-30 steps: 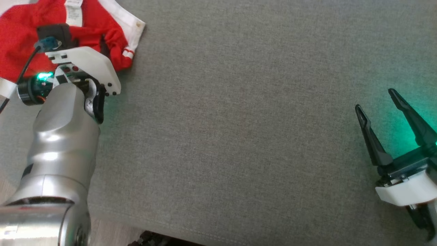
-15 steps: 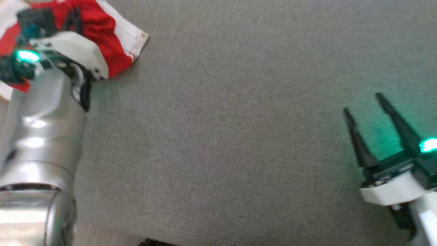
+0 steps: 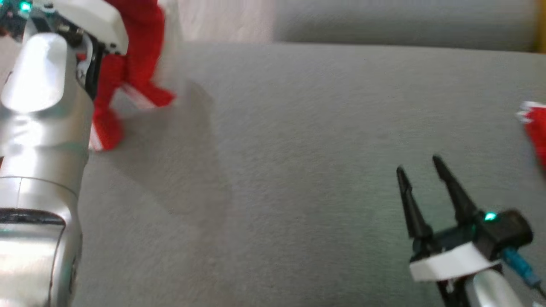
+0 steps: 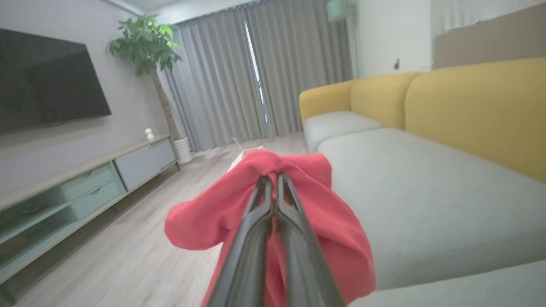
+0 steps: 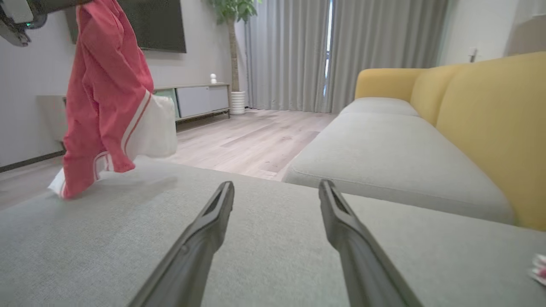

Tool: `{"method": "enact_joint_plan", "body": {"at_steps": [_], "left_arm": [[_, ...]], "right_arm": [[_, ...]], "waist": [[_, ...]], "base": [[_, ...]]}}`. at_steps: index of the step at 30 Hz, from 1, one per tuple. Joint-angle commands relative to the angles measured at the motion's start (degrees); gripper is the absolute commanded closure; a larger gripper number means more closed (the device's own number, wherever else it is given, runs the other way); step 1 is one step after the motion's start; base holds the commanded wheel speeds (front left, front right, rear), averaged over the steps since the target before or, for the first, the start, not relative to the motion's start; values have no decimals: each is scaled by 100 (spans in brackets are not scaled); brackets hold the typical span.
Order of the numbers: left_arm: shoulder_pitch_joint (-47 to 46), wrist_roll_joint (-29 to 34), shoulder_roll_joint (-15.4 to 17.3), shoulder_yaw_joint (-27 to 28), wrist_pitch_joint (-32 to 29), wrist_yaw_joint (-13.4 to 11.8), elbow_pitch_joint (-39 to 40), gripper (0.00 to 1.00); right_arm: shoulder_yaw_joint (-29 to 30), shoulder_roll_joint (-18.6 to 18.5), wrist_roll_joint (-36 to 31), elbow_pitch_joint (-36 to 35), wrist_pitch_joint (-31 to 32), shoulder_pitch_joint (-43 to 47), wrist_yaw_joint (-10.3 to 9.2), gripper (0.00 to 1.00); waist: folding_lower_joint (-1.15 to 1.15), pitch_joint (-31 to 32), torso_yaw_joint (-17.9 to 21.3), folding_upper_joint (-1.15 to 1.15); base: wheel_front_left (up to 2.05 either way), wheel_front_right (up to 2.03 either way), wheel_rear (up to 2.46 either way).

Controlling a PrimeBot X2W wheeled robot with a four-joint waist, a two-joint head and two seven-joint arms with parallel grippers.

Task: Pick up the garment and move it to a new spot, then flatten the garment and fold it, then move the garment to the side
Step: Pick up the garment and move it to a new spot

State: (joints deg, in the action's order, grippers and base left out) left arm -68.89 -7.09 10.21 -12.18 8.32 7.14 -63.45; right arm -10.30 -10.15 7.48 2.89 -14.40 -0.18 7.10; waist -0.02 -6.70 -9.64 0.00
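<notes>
The garment (image 3: 136, 51) is red with white trim and hangs at the upper left of the head view, behind my left arm's pale wrist. In the left wrist view my left gripper (image 4: 273, 179) is shut on the garment (image 4: 315, 213), which drapes over both fingers. From the right wrist view the garment (image 5: 102, 106) hangs long, its lower end just above the grey cushion (image 5: 256, 264). My right gripper (image 3: 419, 165) stands open low over the cushion at the lower right, nothing between its fingers (image 5: 213, 221).
The grey cushion (image 3: 298, 170) is broad and flat. A red and white scrap of cloth (image 3: 533, 132) lies at its right edge. A yellow-backed sofa (image 5: 490, 128) runs beyond it, with wooden floor (image 5: 247, 140) and a TV cabinet (image 5: 200, 98) on the left.
My left gripper has shut on the garment and lifted it off the cushion. The head camera has shifted. The right gripper has stayed open.
</notes>
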Motion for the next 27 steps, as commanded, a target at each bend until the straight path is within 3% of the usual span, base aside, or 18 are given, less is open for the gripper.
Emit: {"method": "enact_joint_plan", "body": {"at_steps": [1,4,10,14,22,27], "left_arm": [[-333,-157,118,-81,-94,29,403,100],[-257,-591,-52,-395,-366,32,867,100],[218,-1708,-101,-877,-1036,34,2183,100],[569,-2113,-97,-983,-1346,34,2817,100],[1957,-2411,3,-1152,-1774,-81,3489,100],[2876,-2371,131,-1097,-1244,-310,3353,100]], "right_arm": [[-84,63,-61,-172,-59,56,39,0],[-73,148,-99,-221,-59,128,39,0],[-77,215,-130,-296,-59,126,39,0],[-90,221,-127,-309,-59,134,39,0],[-165,273,-80,-325,-60,102,39,0],[-213,345,-48,-315,-60,2,39,0]], "waist": [[2,680,774,0],[2,802,1107,0],[2,869,1764,0],[2,833,2023,0],[2,443,2488,0],[2,1,2584,0]], "base": [[0,0,0],[0,0,0],[0,0,0],[0,0,0],[0,0,0],[0,0,0]]}}
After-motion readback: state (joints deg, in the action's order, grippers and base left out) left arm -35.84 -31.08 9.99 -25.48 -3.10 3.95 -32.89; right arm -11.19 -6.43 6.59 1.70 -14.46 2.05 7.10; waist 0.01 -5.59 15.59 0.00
